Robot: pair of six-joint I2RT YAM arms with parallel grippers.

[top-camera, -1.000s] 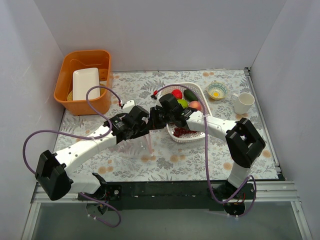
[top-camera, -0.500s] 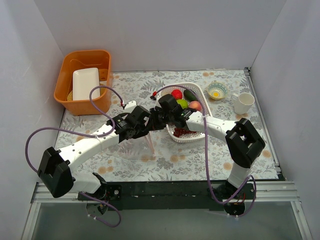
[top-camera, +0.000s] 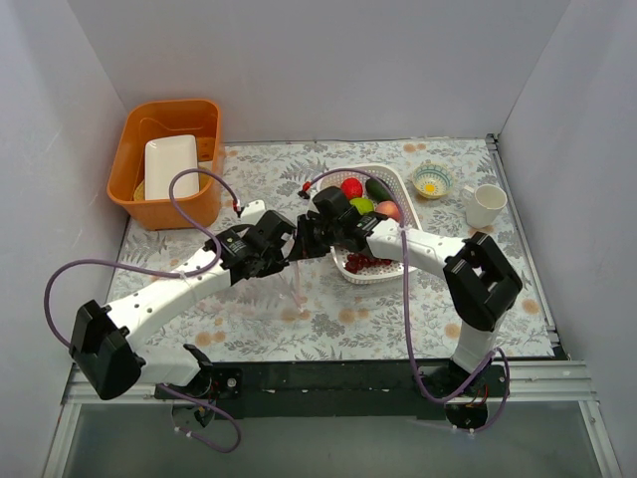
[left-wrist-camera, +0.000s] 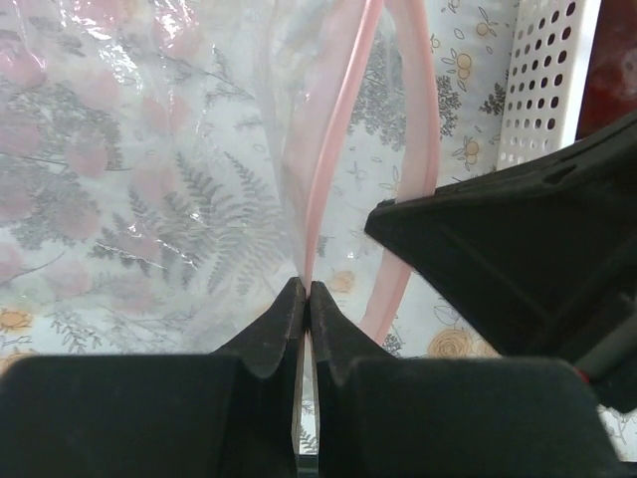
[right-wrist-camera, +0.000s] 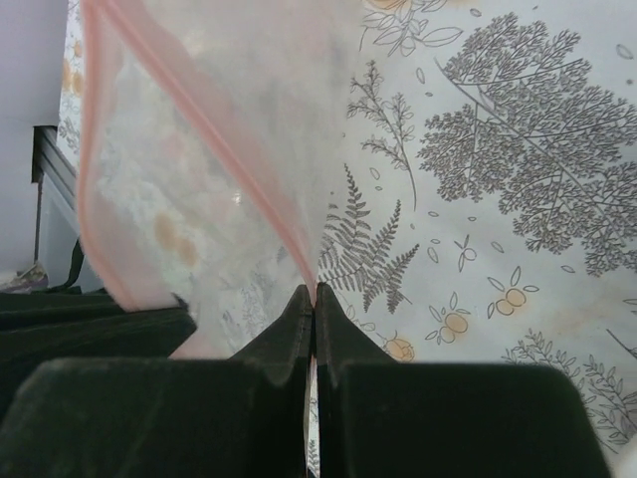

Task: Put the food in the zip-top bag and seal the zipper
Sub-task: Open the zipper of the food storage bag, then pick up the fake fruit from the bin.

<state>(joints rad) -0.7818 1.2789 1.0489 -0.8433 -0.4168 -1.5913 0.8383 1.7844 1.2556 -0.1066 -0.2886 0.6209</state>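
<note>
The clear zip-top bag (top-camera: 284,289) hangs between my two grippers above the table, its pink zipper (top-camera: 300,287) running down. My left gripper (top-camera: 289,251) is shut on one side of the pink strip (left-wrist-camera: 333,149). My right gripper (top-camera: 305,239) is shut on the other side of the strip (right-wrist-camera: 229,149). The bag's mouth is parted between them (left-wrist-camera: 383,119). The food lies in the white basket (top-camera: 398,184): a red fruit (top-camera: 352,187), a dark green avocado (top-camera: 379,189), a green fruit (top-camera: 364,206), a pink fruit (top-camera: 388,210) and dark red grapes (top-camera: 366,263).
An orange tub (top-camera: 169,159) with a white tray stands at the back left. A small patterned bowl (top-camera: 432,180) and a white mug (top-camera: 485,205) stand at the back right. The basket's perforated wall (left-wrist-camera: 542,80) is close to the left gripper.
The left arm swung slightly out and back; the left gripper has closed on the bag's strip and the right one stays shut on it, in about the same place.
</note>
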